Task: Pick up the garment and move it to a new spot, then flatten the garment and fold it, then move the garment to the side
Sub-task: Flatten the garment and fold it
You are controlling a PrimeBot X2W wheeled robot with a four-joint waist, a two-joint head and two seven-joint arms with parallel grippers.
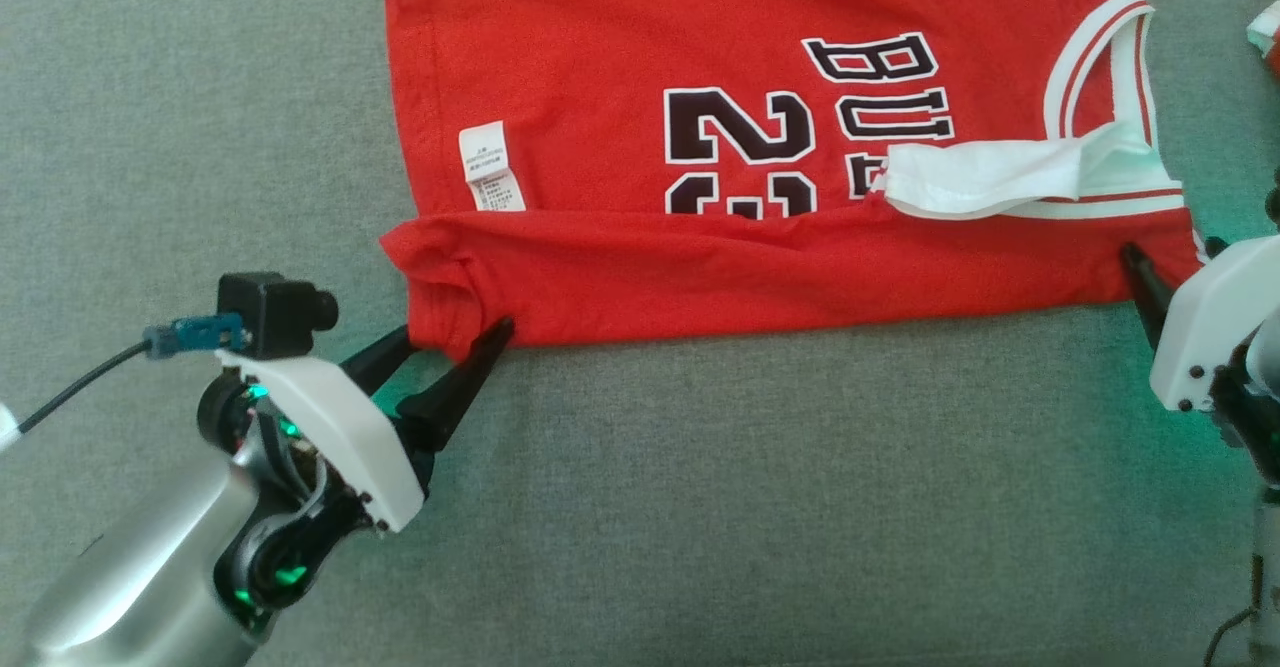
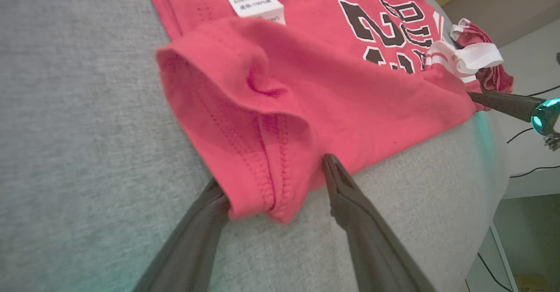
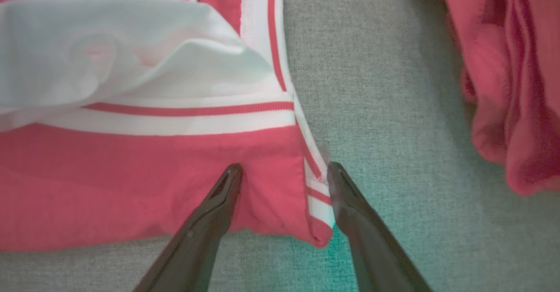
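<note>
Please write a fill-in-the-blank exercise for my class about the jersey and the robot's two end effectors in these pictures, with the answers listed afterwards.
1. The jersey lying on the grey surface is mainly ____ in colour.
2. The left end effector and the right end effector both have their fingers ____, each at a near corner of the jersey.
3. The small label on the jersey is ____.
4. The jersey's near edge is ____ over, hiding part of the printed number.

Answers: red; open; white; folded
</note>
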